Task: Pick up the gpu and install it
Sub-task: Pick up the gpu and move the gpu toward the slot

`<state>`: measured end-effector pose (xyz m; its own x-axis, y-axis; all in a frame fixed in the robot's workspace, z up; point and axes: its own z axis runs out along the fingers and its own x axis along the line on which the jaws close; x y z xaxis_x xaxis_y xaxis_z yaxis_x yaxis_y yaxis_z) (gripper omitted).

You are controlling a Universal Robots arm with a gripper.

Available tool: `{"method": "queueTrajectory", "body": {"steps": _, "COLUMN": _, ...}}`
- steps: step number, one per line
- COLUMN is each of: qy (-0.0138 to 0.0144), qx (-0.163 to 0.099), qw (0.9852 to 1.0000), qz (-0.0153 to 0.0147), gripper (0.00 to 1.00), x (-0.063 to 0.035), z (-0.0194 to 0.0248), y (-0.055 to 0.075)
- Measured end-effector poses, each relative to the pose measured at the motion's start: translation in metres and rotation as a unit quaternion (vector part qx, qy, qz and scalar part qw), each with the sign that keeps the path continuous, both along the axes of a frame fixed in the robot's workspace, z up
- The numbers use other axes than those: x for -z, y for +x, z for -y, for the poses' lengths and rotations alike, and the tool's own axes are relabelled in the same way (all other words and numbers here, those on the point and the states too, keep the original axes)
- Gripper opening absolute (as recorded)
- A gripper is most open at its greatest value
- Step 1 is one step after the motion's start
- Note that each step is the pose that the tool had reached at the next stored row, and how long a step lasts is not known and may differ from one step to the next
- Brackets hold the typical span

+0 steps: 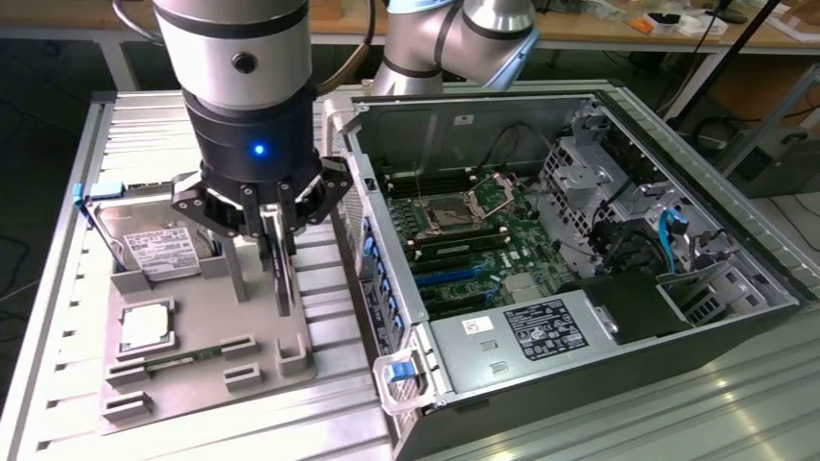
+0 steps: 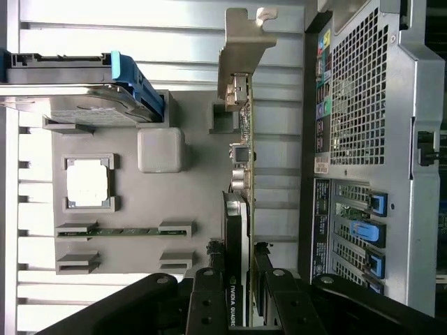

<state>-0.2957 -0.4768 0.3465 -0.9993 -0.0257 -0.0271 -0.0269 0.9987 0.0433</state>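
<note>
Gripper (image 1: 273, 235) is clamped on the gpu (image 1: 282, 283).

Exterior view: I see a finger on either side of the dark card. It stands on edge over the grey parts fixture (image 1: 256, 341). The hard drive (image 1: 160, 245), CPU (image 1: 145, 327) and RAM stick (image 1: 180, 362) sit in the same fixture, toward the exterior view's left of the card. The open PC case (image 1: 583, 110) lies just beside the fixture on the exterior view's right. Its motherboard (image 1: 494, 235) is exposed, with blue expansion slots (image 1: 443, 277) showing.

Wrist view: the fingers (image 2: 209, 286) pinch the card's upper edge at the end with the NVIDIA label. From there the gpu (image 2: 244, 146) runs away from the gripper, with its silver bracket (image 2: 241, 49) at the far end, past the fixture's edge. I cannot tell whether the lower edge sits in the fixture's slot or has come free of it.

Step in hand, as I judge it: the pick-up. The grasp is made and the install has not begun.

Next move calls for a straight pull upward with the card kept upright, clearing the fixture posts and the case wall. The bracket end should face the case's rear slot openings (image 2: 363, 230).
</note>
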Motion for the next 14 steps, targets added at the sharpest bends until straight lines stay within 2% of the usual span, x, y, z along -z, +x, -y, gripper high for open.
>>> {"method": "queueTrajectory", "body": {"steps": 2, "qy": 0.0, "qx": 0.001, "qw": 1.0, "qz": 0.0, "gripper": 0.27, "x": -0.0034, "z": 0.0, "y": 0.0}}
{"method": "queueTrajectory", "body": {"steps": 14, "qy": 0.0, "qx": 0.004, "qw": 1.0, "qz": 0.0, "gripper": 0.27, "x": -0.0038, "z": 0.0, "y": 0.0}}
